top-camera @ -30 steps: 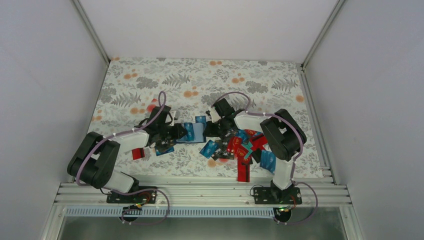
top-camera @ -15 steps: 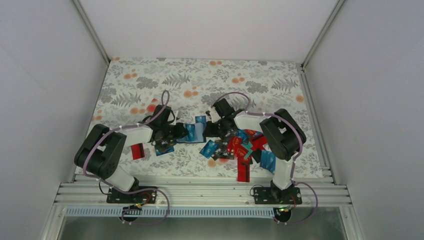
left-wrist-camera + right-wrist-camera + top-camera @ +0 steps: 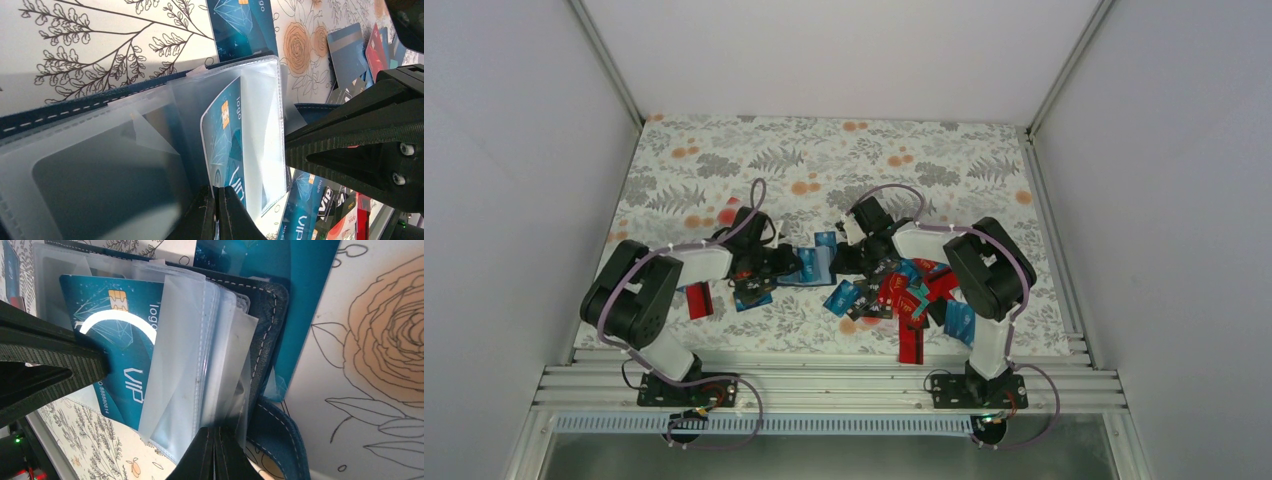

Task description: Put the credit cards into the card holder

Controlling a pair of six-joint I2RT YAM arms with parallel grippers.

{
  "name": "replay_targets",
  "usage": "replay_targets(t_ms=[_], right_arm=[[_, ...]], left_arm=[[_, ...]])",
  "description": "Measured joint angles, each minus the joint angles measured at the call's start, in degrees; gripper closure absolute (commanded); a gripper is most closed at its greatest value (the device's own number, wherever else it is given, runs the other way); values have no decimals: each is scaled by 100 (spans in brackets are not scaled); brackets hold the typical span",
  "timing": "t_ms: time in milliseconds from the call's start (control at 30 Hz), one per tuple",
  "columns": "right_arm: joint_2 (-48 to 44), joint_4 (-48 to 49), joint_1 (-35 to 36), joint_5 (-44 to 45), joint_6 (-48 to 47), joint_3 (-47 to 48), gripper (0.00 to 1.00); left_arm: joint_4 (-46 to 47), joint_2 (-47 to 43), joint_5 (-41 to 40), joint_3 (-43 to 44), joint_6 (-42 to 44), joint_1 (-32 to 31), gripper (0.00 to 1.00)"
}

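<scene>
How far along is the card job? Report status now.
Done: the card holder lies open. In hand: the left end effector holds a blue card partway inside a clear sleeve; the right end effector pinches the sleeves. Left: the pile of loose cards and a red card lie outside.

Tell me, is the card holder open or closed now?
Open. The card holder lies spread, its clear sleeves fanned out, a blue card partly between them.
</scene>
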Motion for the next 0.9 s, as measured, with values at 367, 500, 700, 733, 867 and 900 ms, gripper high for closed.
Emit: replay_targets(t_ms=[367,500,700,733,867,900], right_arm=[[4,2,-2,-7,-13,0,96],[7,2,-2,-9,-33,0,96],[15,0,-11,-28,-44,2,96],[17,0,-11,-31,-50,4,95],[28,2,-17,-63,-59,4,95],[33,4,-22,-70,-59,7,96]], left_arm=[[-13,278,275,186,190,24,98],[-4,337,337,214,254,33,98],[-13,358,415,238,330,48,98],[-17,382,426,254,363,48,98],[-61,466,490,326,483,55,98],[-72,483,505,343,511,55,98]])
